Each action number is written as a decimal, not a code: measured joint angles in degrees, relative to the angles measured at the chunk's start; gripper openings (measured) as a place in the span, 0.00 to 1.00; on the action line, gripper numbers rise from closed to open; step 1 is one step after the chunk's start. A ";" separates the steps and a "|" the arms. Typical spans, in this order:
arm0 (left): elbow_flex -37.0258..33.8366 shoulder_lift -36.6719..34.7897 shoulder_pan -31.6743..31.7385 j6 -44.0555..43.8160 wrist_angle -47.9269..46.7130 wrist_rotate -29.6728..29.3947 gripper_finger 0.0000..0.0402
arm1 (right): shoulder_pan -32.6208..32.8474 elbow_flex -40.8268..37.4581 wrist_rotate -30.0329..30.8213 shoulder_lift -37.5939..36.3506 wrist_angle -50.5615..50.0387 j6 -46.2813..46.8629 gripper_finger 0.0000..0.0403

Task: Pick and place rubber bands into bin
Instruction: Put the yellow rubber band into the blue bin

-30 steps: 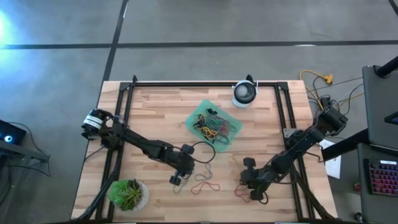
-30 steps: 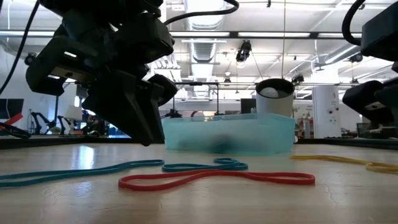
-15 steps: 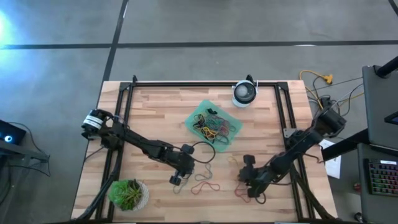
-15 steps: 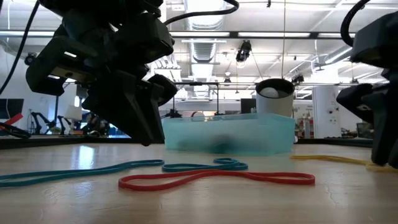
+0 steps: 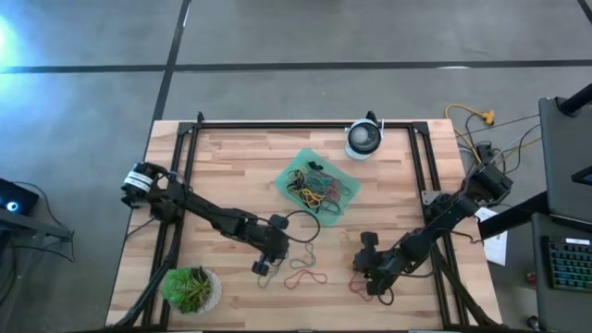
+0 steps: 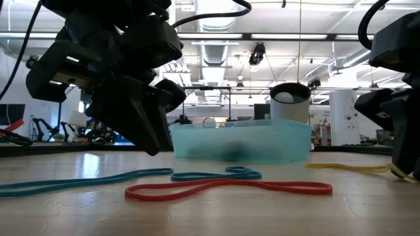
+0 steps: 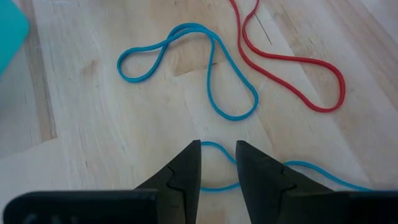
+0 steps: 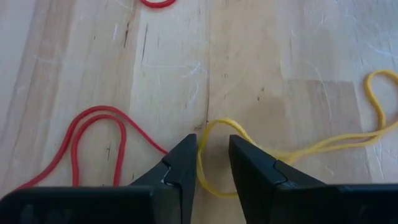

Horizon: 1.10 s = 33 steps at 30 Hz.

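Observation:
The bin [image 5: 319, 185] sits mid-table with several coloured rubber bands in it; it is the mint tray [image 6: 243, 141] in the low view. Loose bands lie on the wood near the front: two blue ones [image 7: 214, 81], a red one [image 7: 292, 68], a yellow one [image 8: 323, 146] and another red one [image 8: 93, 130]. My left gripper [image 7: 217, 163] is open and low over the table, with a bend of one blue band between its fingers. My right gripper [image 8: 213, 158] is open, its fingers on either side of the yellow band's looped end [image 8: 217, 124]. My left gripper slants down from the table's left with the blue band's bend [image 7: 214, 148] between its fingertips; I cannot tell whether they touch it. My right gripper slants down from the right, and the yellow loop runs close along one finger [image 8: 186, 162]; whether it touches, I cannot tell.
A potted plant [image 5: 191, 289] stands at the front left corner. A round white-and-black device [image 5: 363, 139] sits at the back behind the bin. A black frame [image 5: 305, 123] edges the table. A black cable [image 5: 305, 220] loops from the left arm.
My right gripper has come down toward the yellow band and tipped further downward, shifting slightly toward the table's left. The left arm and the bands have kept still.

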 joint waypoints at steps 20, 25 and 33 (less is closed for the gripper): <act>-0.06 0.00 -0.01 0.00 0.05 0.01 0.21 | -1.71 -0.06 -0.23 2.38 3.03 1.44 0.28; -0.06 0.00 -0.01 0.00 0.06 0.01 0.21 | -1.84 0.04 -1.53 3.18 3.84 -0.32 0.26; -0.06 0.00 -0.01 0.00 0.06 0.01 0.21 | -1.86 0.22 -3.20 4.70 4.62 -2.36 0.11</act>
